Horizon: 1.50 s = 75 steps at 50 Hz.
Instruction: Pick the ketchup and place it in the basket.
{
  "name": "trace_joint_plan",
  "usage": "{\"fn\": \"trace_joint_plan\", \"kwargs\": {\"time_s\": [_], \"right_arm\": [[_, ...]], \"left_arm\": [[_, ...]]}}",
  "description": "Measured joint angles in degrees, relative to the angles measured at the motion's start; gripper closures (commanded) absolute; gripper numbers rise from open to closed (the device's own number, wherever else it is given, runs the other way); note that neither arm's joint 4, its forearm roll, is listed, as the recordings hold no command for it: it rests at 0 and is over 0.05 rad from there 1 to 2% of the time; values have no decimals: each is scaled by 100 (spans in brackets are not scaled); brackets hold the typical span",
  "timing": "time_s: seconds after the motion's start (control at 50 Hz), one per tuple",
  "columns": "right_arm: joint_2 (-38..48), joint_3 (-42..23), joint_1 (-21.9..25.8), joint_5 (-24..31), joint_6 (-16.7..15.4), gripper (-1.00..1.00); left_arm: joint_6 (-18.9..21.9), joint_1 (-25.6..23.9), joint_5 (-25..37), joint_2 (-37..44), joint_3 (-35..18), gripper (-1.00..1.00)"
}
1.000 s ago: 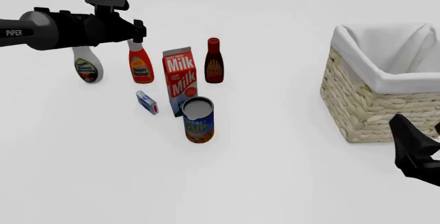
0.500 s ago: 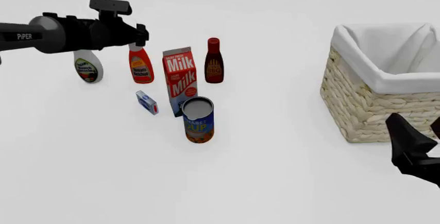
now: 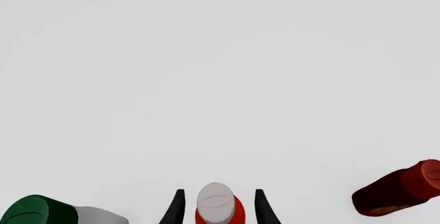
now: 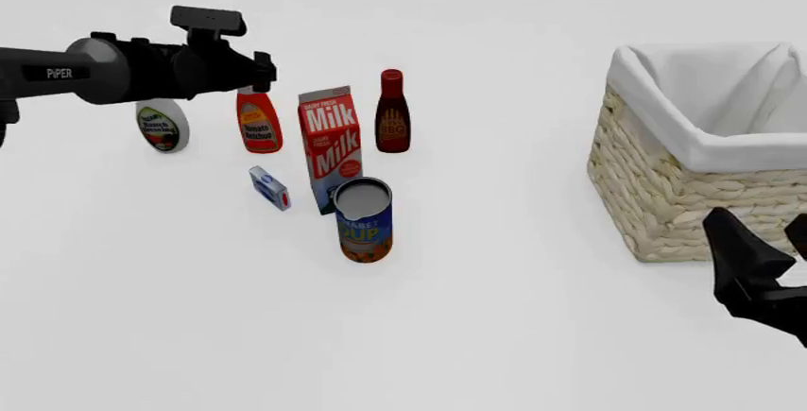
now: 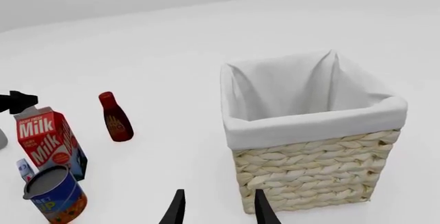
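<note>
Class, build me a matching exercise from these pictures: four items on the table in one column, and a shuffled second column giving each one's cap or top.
Column 1:
1. ketchup
2. dark red-brown bottle
3. white bottle
4. soup can

Column 2:
A. green cap
B. grey lid
C. white cap, between the left gripper's open jaws
D. red cap

Pairs: 1-C, 2-D, 3-A, 4-B

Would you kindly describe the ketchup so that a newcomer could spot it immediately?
Start at the milk carton among the groceries left of the basket. The ketchup stands just left of it, under the left pincer. It alone is orange-red with a white cap; its neighbours are dark red-brown or white.
</note>
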Motion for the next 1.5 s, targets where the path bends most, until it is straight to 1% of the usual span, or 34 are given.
{"fn": "trace_joint_plan", "kwargs": {"time_s": [0.48, 0.5, 0.94, 1.12, 1.34, 1.44, 1.5], "right_arm": [[198, 1, 21, -135, -30, -100], [210, 1, 22, -144, -31, -100], [229, 1, 25, -179, -52, -100], [-61, 1, 2, 37, -69, -100], [-486, 1, -44, 346, -148, -100], [-617, -2, -72, 446, -217, -100], [-664, -10, -70, 503, -313, -100]], "left_arm": [[-60, 42, -70, 195, -45, -100], [-61, 45, -74, 197, -41, 100], [-86, 84, -8, -50, -29, 100], [-59, 93, 62, -362, 26, 100], [-66, 87, 123, -893, 280, 100], [-70, 87, 166, -1192, 431, 100], [-75, 83, 196, -1382, 526, 100]]}}
